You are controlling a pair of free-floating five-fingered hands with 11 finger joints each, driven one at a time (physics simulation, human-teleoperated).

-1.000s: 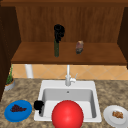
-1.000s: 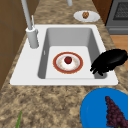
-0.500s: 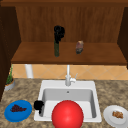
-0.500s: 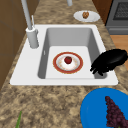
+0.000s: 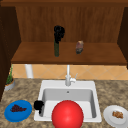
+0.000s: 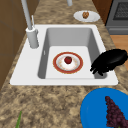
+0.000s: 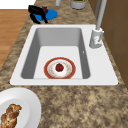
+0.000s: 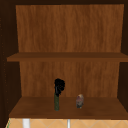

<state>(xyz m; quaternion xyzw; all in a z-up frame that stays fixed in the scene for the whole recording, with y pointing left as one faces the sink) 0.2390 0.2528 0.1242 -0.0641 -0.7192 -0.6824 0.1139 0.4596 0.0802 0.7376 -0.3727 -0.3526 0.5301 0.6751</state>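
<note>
We had the right hand (image 5: 59, 32) atop the bottle (image 5: 56, 48), upper centre; couldn't tell its grip. Bottle stood on the shelf (image 5: 100, 53), not lifted. Left hand (image 6: 110, 60) hung slack-fingered over the sink (image 6: 62, 81) rim.

Green bottle (image 5: 56, 50): slim, dark green, plain, no label visible. Stands upright on the lower wooden shelf (image 5: 100, 56) above the sink, left of centre, approx midway front to back. Base flat on the board, no tilt. Neck & top hidden under the right hand (image 5: 59, 32), which looks wrapped round them. Upper view gives the same: bottle vertical, well left of a small brownish jar (image 5: 79, 47) on the same shelf, not touching it.
</note>
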